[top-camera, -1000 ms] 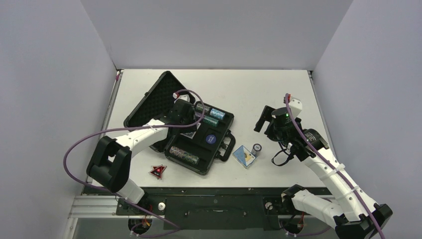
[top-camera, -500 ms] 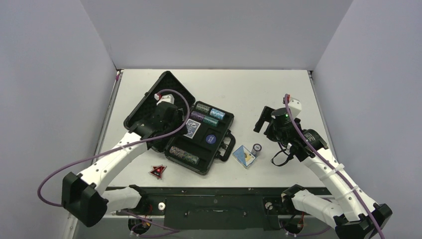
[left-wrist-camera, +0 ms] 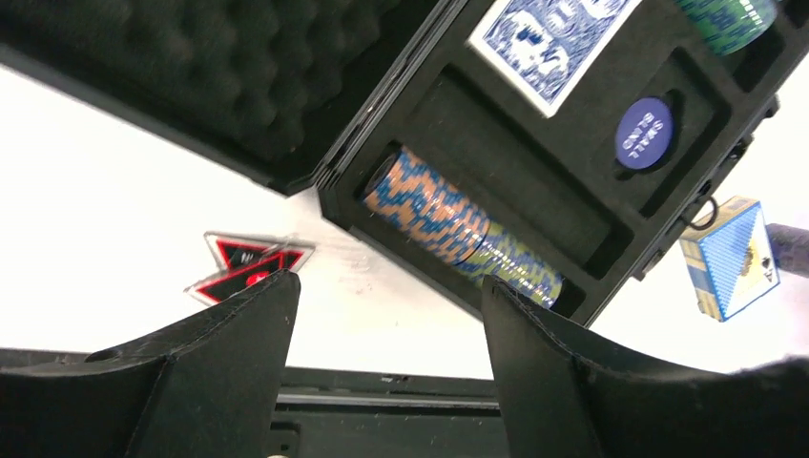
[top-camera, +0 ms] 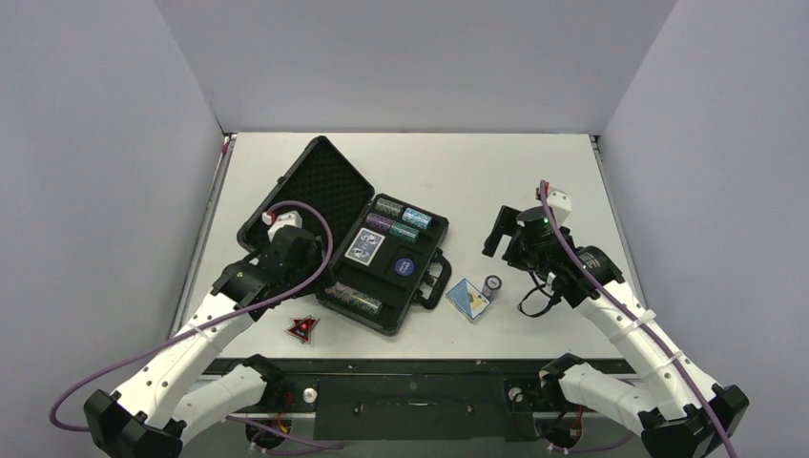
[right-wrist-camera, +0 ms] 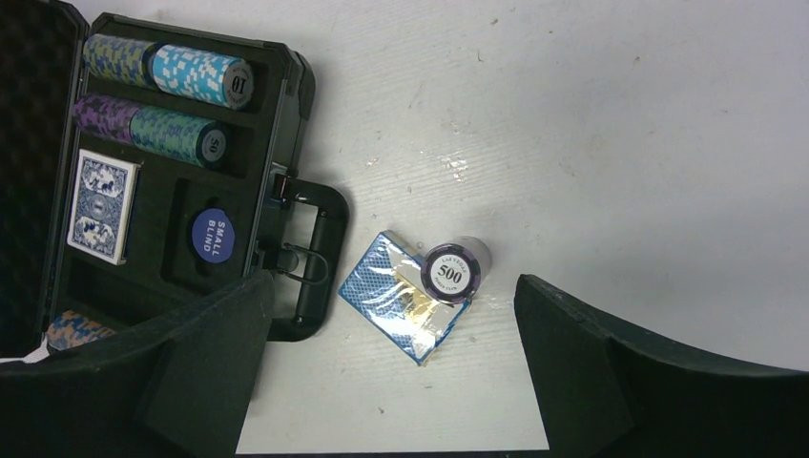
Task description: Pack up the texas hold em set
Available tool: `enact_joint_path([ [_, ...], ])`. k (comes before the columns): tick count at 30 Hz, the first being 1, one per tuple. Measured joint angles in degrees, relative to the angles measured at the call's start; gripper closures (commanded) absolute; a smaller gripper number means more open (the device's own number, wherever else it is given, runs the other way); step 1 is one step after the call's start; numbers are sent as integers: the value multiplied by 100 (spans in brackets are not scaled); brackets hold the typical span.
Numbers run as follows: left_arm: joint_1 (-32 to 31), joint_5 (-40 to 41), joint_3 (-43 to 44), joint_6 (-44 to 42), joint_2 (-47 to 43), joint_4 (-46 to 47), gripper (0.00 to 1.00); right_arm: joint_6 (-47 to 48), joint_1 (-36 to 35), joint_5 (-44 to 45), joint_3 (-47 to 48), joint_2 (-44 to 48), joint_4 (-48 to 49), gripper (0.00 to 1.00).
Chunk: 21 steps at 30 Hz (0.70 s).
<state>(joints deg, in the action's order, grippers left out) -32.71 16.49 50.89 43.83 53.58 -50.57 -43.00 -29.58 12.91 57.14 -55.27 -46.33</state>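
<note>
Backing the left gripper (top-camera: 296, 256) out of the open briefcase (top-camera: 374, 282), centre-left on the table (top-camera: 534, 172), toward the near left corner, after hovering over the foam tray a second ago. Leaves a blue card deck (top-camera: 365, 245) flat in its slot beside the Small Blind button (top-camera: 404, 265), with chip rolls (top-camera: 401, 218) filling the far slots and a speckled roll (top-camera: 353, 298) in the near one. Holds the right gripper (top-camera: 496, 237) almost unmoved, right of the case. Still to pack, by the look of it: red-black triangle (top-camera: 302, 329) near the front edge, second deck (top-camera: 468, 299) and a standing chip roll (top-camera: 492, 283) just right of the handle (top-camera: 434, 281).

From the left wrist: shows fingers (left-wrist-camera: 229, 372) partly open, nothing between them, aimed over the case's near corner, with the triangle lying apart from it on bare table. Suggests a finished deck drop and the triangle as a likely next pickup.

From the right wrist: frames the second deck and the roll marked 500, hard against it, below fingers spread wide and gripping nothing. Points to a grab not yet begun. Rules out closing the lid (top-camera: 320, 186) before packing these three.
</note>
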Motion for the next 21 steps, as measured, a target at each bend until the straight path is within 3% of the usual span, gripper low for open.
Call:
enact_joint_path([
  [13, -20, 264, -334, 1187, -765, -1423, 29, 509, 0, -271, -289, -275, -46, 6],
  [17, -20, 356, -651, 1617, -918, -1711, 19, 549, 0, -343, -343, -275, -44, 6],
  [21, -20, 389, -1110, 1980, -1016, -1805, 17, 608, 0, -404, -352, -275, -44, 5],
])
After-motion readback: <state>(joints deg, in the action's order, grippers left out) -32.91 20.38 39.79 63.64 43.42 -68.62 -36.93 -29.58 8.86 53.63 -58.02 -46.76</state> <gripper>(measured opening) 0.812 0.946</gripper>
